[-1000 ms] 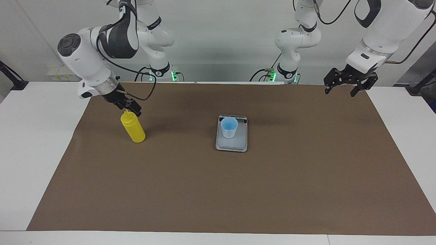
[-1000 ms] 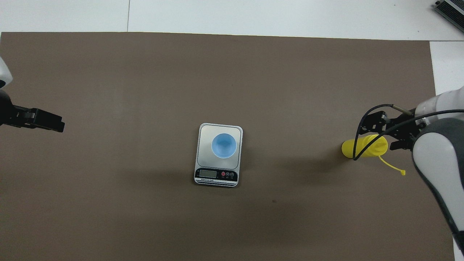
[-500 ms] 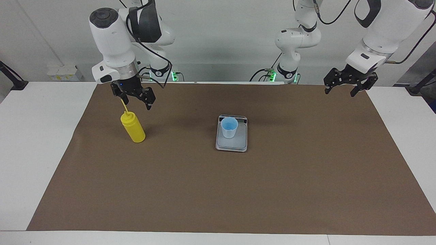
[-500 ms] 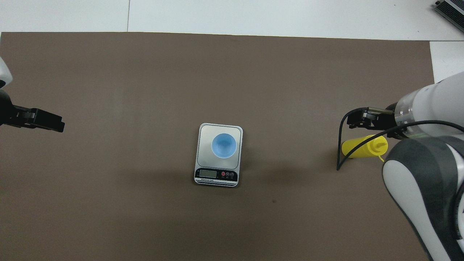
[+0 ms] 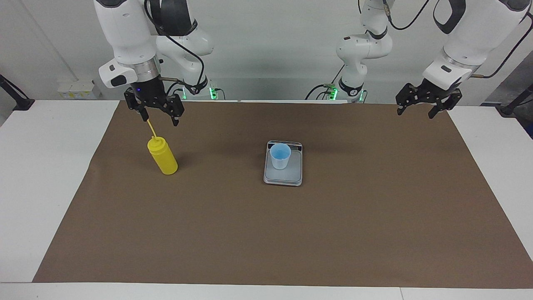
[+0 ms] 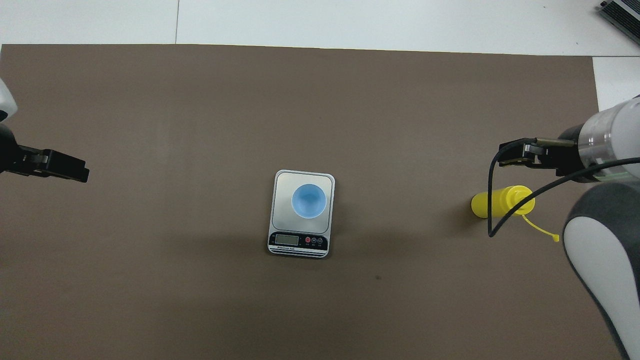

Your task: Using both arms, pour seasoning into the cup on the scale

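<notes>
Brown mat (image 5: pixel 266 233); both tools (image 5: pixel 158 118) wide open, empty.

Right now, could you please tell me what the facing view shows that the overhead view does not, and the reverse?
Only the facing view shows both arms' bases, and that the right gripper hangs open in the air above the yellow bottle, clear of it; the left gripper waits open over the brown mat's edge.

Only the overhead view shows the scale's whole display strip facing the robots.

Both show the blue cup upright on the scale and the bottle standing toward the right arm's end.
</notes>
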Robot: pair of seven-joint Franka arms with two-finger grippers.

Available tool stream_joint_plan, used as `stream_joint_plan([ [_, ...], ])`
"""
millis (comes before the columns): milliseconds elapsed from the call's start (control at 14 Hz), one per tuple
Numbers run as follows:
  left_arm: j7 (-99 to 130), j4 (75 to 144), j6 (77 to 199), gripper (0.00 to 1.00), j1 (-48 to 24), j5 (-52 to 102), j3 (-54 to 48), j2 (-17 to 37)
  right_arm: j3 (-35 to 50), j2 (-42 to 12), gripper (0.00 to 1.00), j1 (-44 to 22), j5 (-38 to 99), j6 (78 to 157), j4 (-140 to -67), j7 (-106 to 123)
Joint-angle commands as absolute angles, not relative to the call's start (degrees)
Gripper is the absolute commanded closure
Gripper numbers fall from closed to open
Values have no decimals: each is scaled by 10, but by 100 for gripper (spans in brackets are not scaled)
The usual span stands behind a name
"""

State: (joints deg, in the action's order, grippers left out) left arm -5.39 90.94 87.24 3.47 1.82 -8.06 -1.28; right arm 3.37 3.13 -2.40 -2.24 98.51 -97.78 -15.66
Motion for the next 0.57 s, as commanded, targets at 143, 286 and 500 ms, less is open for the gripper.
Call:
stream_joint_plan([
  [143, -58, 918, 867, 0, 42, 26, -83, -21, 36, 33, 0, -15, -22, 969, -979, -114],
  [286, -58, 918, 868, 0, 41, 26, -83, -21, 36, 34, 0, -15, -22, 969, -983, -99],
  [500, -58, 918, 868, 0, 41, 26, -83, -21, 36, 37, 0, -15, -21, 970, -990, -93],
])
